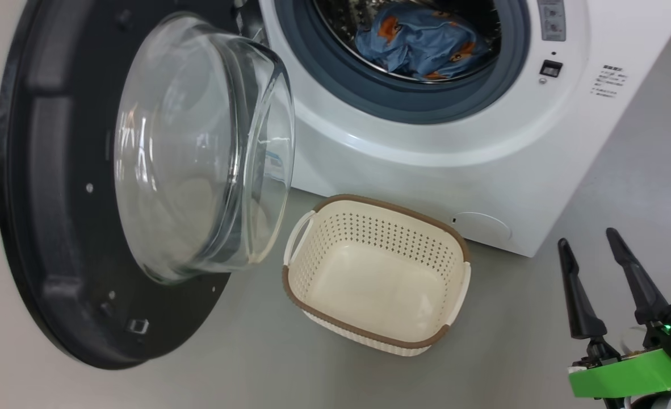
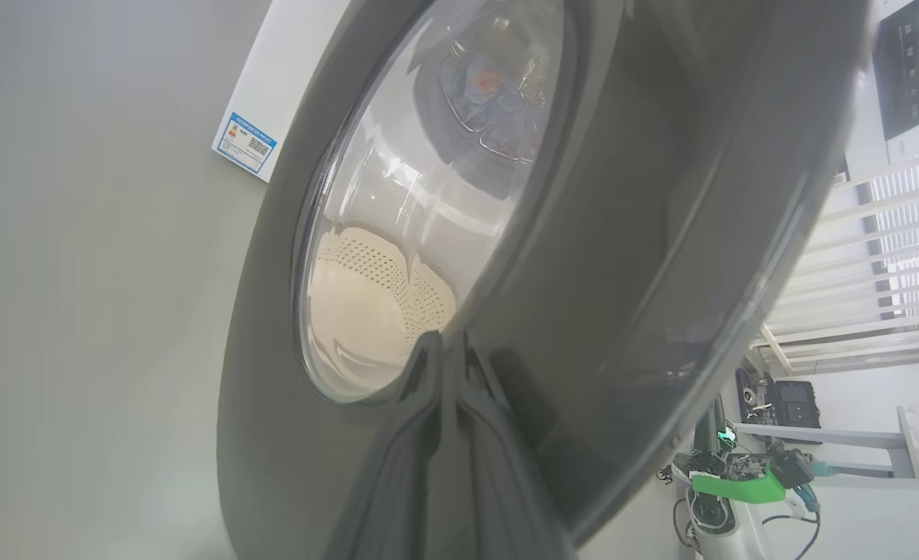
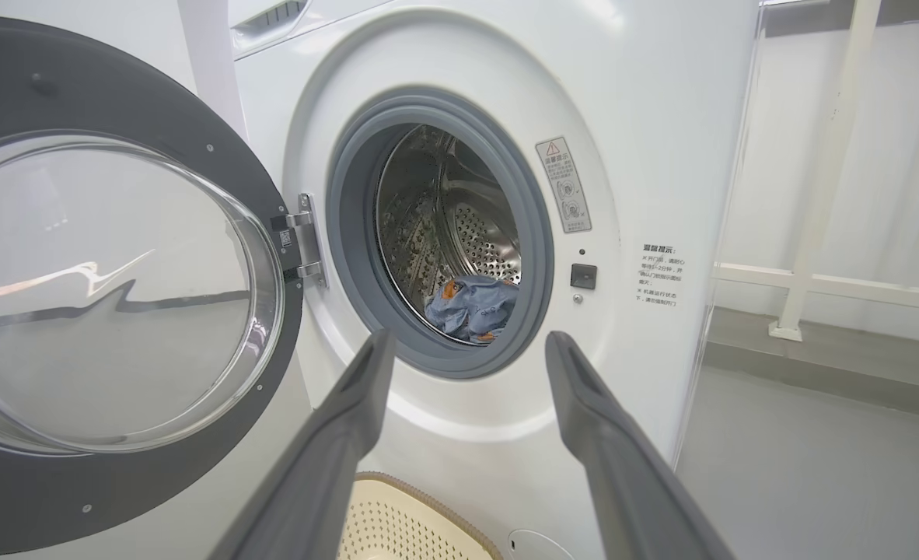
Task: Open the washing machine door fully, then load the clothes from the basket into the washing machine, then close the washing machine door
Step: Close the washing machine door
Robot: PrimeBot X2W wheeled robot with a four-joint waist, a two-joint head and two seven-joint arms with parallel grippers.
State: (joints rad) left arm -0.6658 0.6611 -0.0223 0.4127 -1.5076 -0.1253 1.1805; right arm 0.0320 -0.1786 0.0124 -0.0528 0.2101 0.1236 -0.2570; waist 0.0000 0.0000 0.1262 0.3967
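Nearest the head camera, the right gripper [image 1: 587, 237] is hovering at the lower right over the grey floor [image 1: 244, 363]. Its two dark fingers are standing wide apart and gripping nothing, and a bright green piece [image 1: 625, 379] is sitting at its wrist. Seen from its own wrist camera, those fingers are pointing toward the round opening of the washing machine [image 3: 662, 117], with the basket [image 3: 405, 521] showing low between them.

Off on the other side, the left gripper [image 2: 449, 344] is keeping its fingers pressed together. The tips are lying right at the outer face of the door [image 1: 40, 170], by its far left rim. I cannot tell whether they are pushing on it.

That black door is standing swung wide to the left of the opening, inner side toward the head camera. Its clear glass bowl [image 1: 199, 147] is bulging out and covering part of the machine's lower left front. It is standing between the left arm and the drum.

Further on, the basket is sitting on the floor just in front of the machine, below the opening and near the round flap [image 1: 483, 228], its bare cream bottom showing.

Farthest in, the clothes [image 1: 420, 42] are lying bunched at the bottom of the steel drum, behind the grey-blue gasket [image 1: 335, 74]. A blue label [image 2: 246, 144] is showing on the machine's front, and a white railing [image 3: 817, 155] is standing beyond its right side.
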